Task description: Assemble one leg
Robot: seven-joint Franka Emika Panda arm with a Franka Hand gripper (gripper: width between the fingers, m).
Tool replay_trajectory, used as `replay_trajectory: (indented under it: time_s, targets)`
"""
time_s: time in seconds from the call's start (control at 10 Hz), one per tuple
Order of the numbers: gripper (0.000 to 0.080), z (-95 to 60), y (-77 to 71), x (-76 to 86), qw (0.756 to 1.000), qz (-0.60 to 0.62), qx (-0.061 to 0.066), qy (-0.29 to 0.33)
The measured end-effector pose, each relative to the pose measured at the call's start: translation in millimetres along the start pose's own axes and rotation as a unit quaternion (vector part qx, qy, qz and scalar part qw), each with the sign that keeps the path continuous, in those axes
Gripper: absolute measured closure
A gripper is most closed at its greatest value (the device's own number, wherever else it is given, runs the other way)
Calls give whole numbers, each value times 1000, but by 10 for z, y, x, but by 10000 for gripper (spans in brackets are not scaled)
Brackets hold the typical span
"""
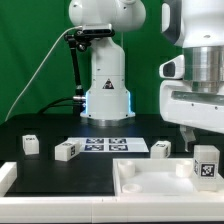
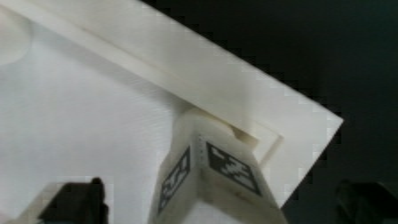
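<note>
White plastic leg (image 1: 206,165) w/ black-and-white tags stands upright at the near corner of the big tray-like board (image 1: 150,180), on the exterior view's right. Gripper (image 2: 214,200) sits directly above it; wrist view looks obliquely along the leg's long axis, jaws dark on either side of it. Jaws are open, not clamped on the leg. Judging by this, next move turns on keeping that axis vertical over the corner. Other legs (image 1: 66,151) lie on the black bench (image 1: 40,170) near the marker board (image 1: 112,146).
</note>
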State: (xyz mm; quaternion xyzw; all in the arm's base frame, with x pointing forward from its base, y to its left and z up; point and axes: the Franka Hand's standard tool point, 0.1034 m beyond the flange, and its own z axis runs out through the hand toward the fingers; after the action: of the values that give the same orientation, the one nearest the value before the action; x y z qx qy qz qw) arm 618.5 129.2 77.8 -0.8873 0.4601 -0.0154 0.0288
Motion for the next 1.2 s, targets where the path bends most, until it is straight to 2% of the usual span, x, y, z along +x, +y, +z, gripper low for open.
replay_trajectory:
  time_s: [0.3, 0.6, 0.8, 1.0, 1.2]
  targets:
    - [151, -1, 1, 7, 988, -155, -2, 3]
    - [151, 6, 13, 20, 951, -307, -11, 9]
    - [151, 7, 48, 92, 910, -415, -20, 13]
    - [151, 5, 69, 137, 890, -455, -24, 14]
    - [177, 5, 69, 138, 893, -450, -23, 14]
